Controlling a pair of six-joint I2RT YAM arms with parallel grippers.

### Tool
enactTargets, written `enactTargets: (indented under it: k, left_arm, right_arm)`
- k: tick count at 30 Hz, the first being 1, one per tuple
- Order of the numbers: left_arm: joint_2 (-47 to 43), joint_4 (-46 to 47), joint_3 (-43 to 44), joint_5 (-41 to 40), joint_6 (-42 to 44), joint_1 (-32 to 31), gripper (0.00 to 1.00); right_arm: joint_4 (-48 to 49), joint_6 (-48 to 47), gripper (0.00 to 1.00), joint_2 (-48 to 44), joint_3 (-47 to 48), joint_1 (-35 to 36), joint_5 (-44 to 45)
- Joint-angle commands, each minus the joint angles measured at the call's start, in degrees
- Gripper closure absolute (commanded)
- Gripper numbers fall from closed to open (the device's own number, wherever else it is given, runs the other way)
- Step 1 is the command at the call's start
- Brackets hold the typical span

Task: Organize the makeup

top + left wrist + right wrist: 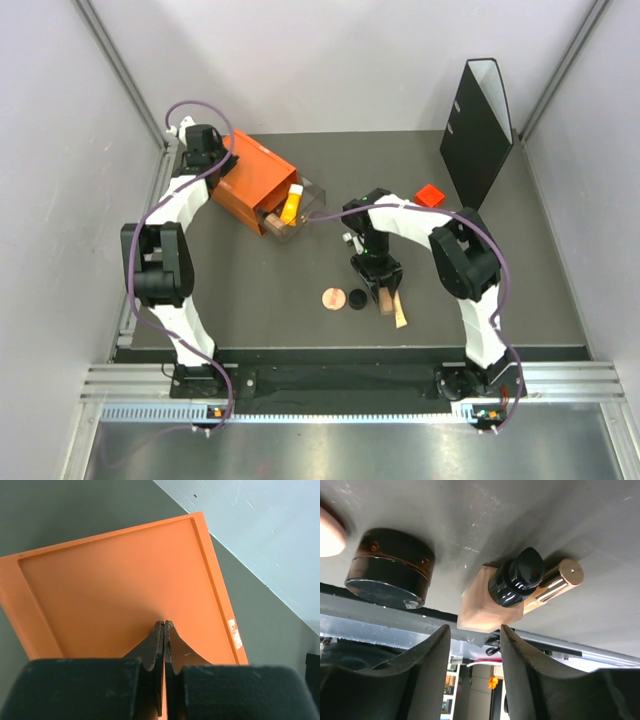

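My right gripper hovers open just over a beige bottle with a dark cap; nothing sits between its fingers. A beige stick lies against that bottle. To the left lie a small black disc and a round pink disc. A yellow tube with a white cap and another beige bottle rest in the pulled-out clear drawer. My left gripper is shut, tips on the orange drawer box.
A small red cube sits at the back right, near an upright black file holder. White walls close in the dark table on three sides. A metal rail runs along the near edge.
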Motion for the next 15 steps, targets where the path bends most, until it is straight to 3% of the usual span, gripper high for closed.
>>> enactTargets:
  k: [1,15]
  left_arm:
    - [6.7,-12.0,-2.6,-0.4,2.6,-0.3,1.00]
    - [7.8,-12.5,-0.8,0.5,2.3,-0.3,1.00]
  right_arm:
    - [1.2,-0.4,0.54,2.2,0.7,1.1,0.4]
    - [3.5,1.1,0.53,3.1,0.3,1.1,5.2]
